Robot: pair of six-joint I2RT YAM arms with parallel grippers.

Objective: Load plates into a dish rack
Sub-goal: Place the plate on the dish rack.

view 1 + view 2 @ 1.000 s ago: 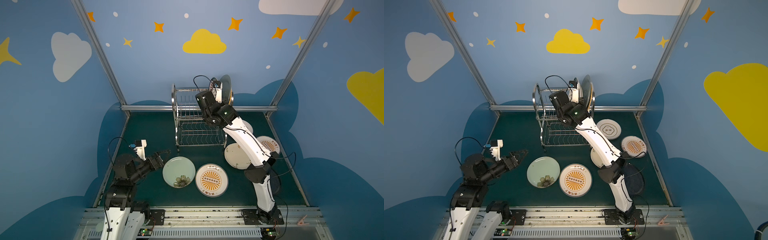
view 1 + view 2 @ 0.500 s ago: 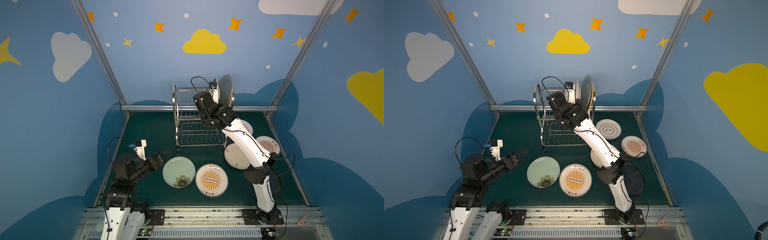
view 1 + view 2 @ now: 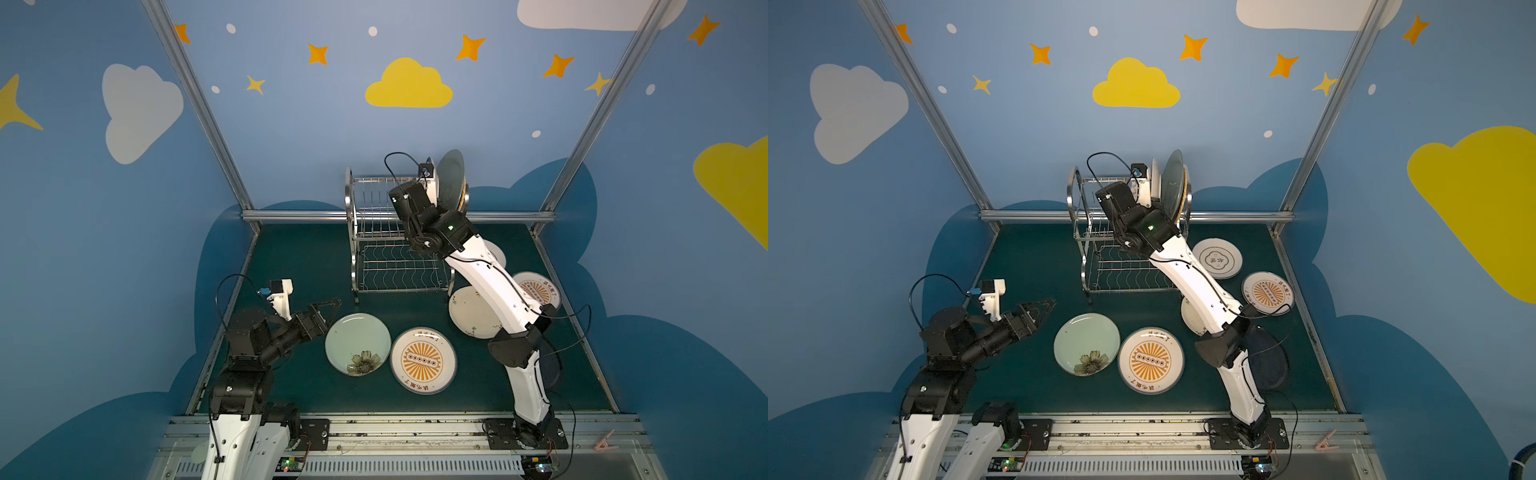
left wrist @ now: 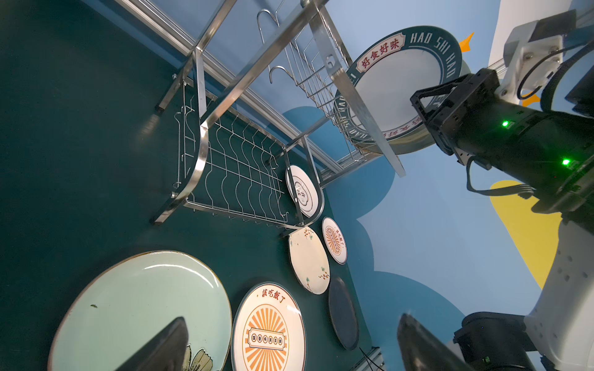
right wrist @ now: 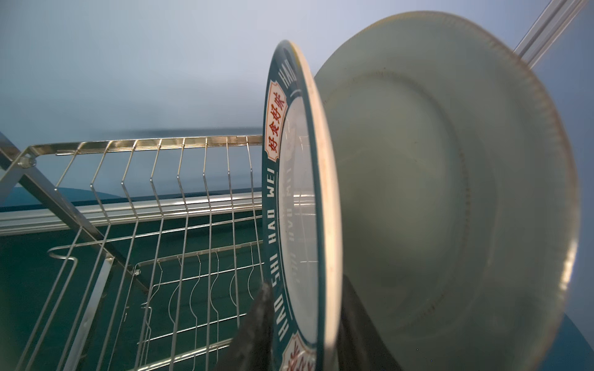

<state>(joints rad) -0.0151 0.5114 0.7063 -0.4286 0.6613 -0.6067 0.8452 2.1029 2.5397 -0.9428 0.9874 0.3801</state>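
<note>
The dish rack (image 3: 374, 232) (image 5: 160, 192) stands at the back of the mat. A green-lettered plate (image 5: 299, 192) (image 4: 395, 83) stands on edge in its upper tier, beside a pale green plate (image 5: 434, 192) (image 3: 451, 174). My right gripper (image 5: 307, 286) straddles the lettered plate's rim, jaws slightly parted, one finger on each side. My left gripper (image 3: 328, 305) (image 4: 292, 321) hovers open and empty near the flower-printed plate (image 3: 357, 343). A sunburst plate (image 3: 423, 359) lies next to that one.
On the mat's right side lie a cream sprigged plate (image 3: 469, 313), a smaller sunburst plate (image 3: 1268, 293), a white emblem plate (image 3: 1217, 257) and a dark navy plate (image 3: 1266, 357) under my right arm. Metal frame posts bound the mat.
My right gripper's jaws have parted from the lettered plate, which now stands in the rack, and the wrist has shifted slightly left. My left arm has not moved.
</note>
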